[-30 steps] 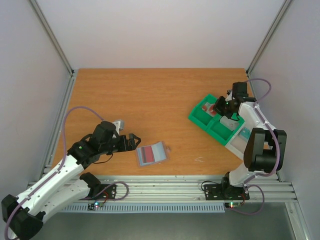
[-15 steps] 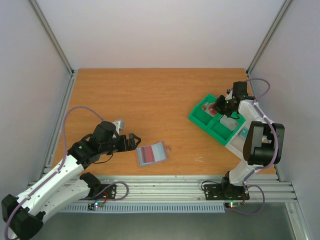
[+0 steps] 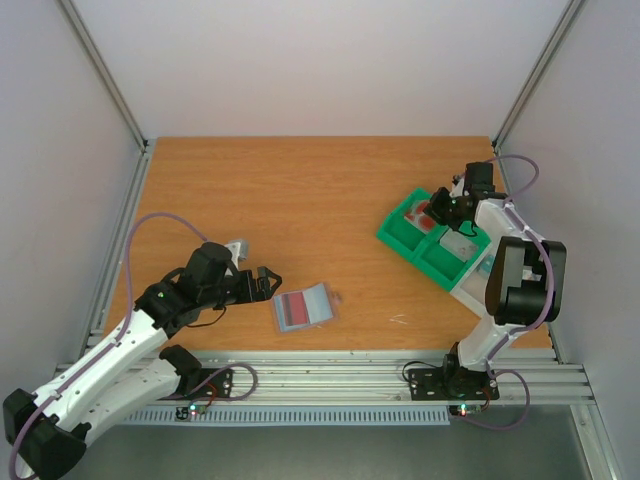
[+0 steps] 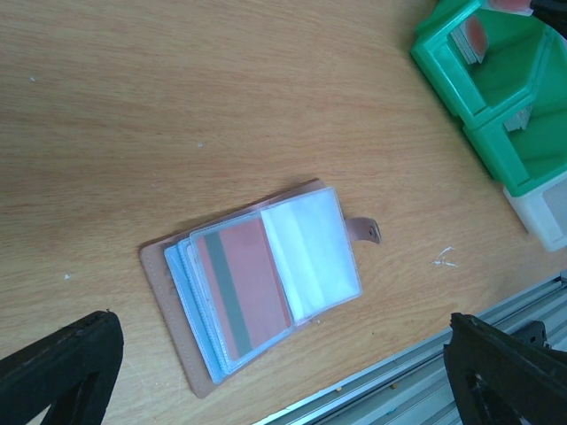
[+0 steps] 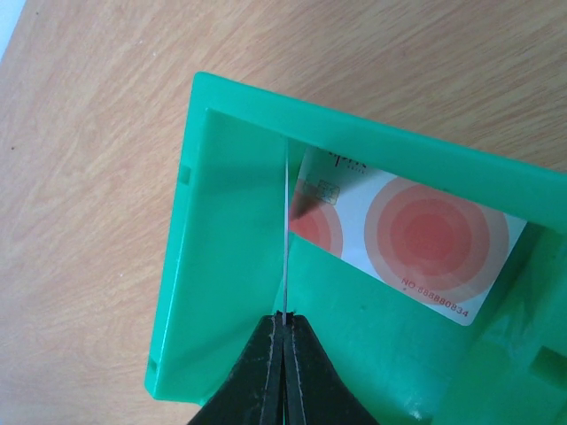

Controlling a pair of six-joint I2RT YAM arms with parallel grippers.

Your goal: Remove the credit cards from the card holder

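One red-backed card [image 4: 241,292] shows in the card holder [image 4: 310,248], open on the desk [image 3: 300,190] near the front edge; the left hand [image 3: 268,281] hovers beside it, spread wide and empty. Farther off, the right hand [image 5: 283,320] pinches a thin card [image 5: 286,230] edge-on inside the green tray [image 5: 177,266] (only its wrist view shows that, plus a white card with red discs [image 5: 416,235]). Depositing seems under way; release comes next.

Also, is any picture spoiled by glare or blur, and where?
Left wrist view: pale glare on the clear sleeves of the card holder; the left gripper at the bottom corners is dark, without detail. Right wrist view: sharp, the number on the card in the green tray readable. Top view: even light, soft shadows.
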